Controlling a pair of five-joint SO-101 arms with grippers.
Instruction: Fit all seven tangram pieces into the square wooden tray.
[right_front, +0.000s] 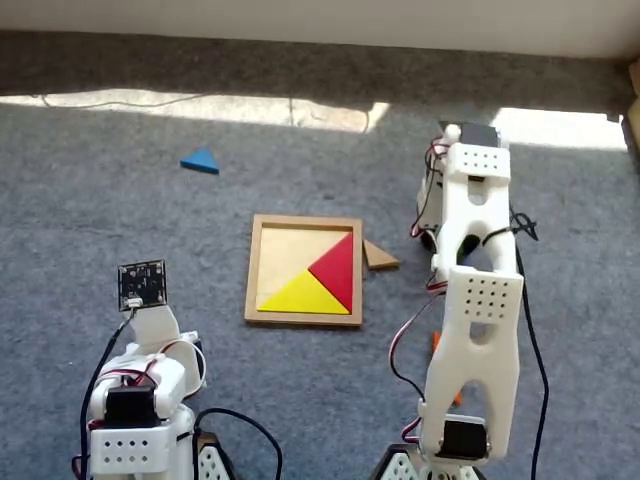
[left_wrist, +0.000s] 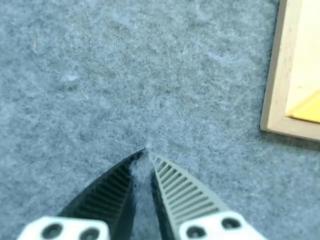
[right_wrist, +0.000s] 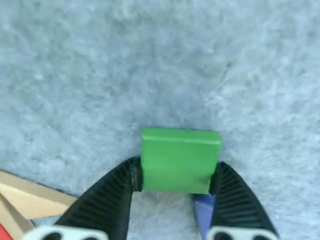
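The square wooden tray (right_front: 256, 270) lies mid-carpet with a red triangle (right_front: 338, 267) and a yellow triangle (right_front: 298, 295) in it. A brown triangle (right_front: 379, 256) rests against its right outer edge, and a blue triangle (right_front: 201, 161) lies far off at the back left. My right gripper (right_wrist: 176, 176) is shut on a green block (right_wrist: 180, 159) over the carpet, with a small blue piece (right_wrist: 204, 206) just under it. My left gripper (left_wrist: 146, 154) is shut and empty, its tips down on the carpet left of the tray's corner (left_wrist: 278, 85).
The right arm (right_front: 475, 300) stretches over the carpet right of the tray, with orange bits (right_front: 437, 341) showing beside it. The left arm (right_front: 140, 400) sits folded at the front left. A wooden edge (right_wrist: 30, 200) lies close to the right gripper.
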